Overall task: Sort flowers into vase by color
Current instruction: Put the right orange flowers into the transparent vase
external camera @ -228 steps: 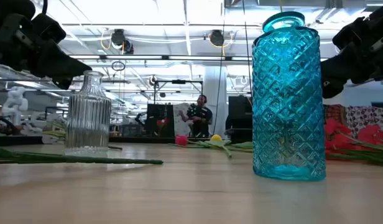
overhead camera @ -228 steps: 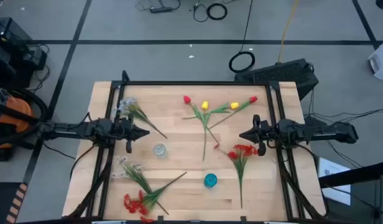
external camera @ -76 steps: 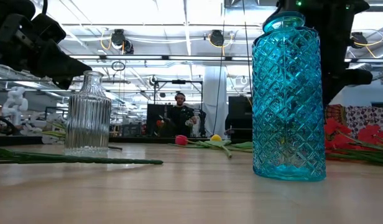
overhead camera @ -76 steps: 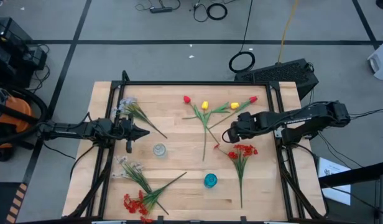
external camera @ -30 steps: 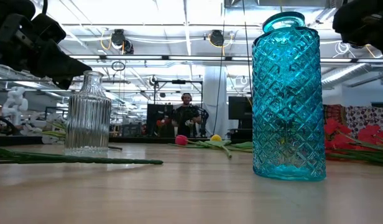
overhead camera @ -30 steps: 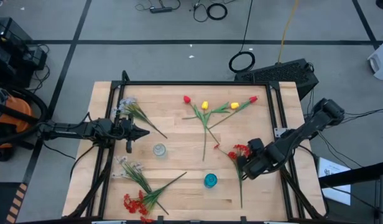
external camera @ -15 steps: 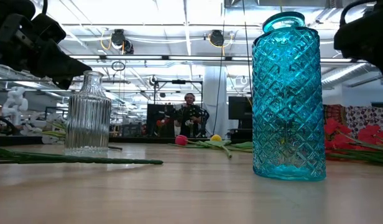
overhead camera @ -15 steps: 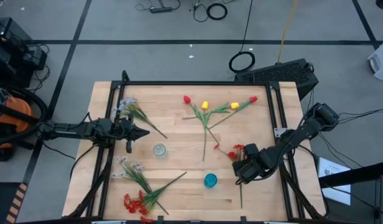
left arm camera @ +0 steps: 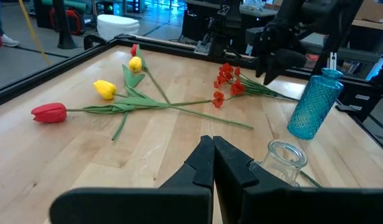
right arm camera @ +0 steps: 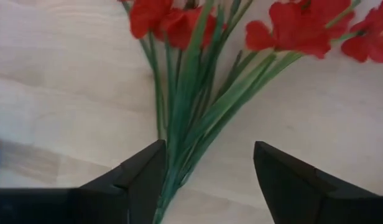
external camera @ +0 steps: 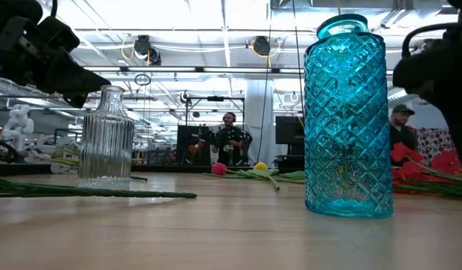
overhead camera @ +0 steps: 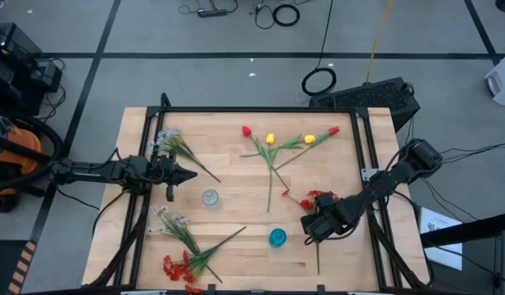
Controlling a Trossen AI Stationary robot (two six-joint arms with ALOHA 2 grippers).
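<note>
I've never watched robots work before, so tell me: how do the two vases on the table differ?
The blue vase is tinted turquoise glass with a diamond pattern; the clear vase is colourless with upright ribs. From table height the blue vase looks taller and wider, though it also stands nearer that camera. The blue vase stands close to the right gripper; the clear vase stands nearer the left gripper. Both stand upright, and neither shows any flowers in it.

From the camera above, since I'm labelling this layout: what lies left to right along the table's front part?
Spray of small red blossoms → ribbed clear glass vase → textured blue glass vase → right hand, open over a red-blossom spray's green stems.
</note>
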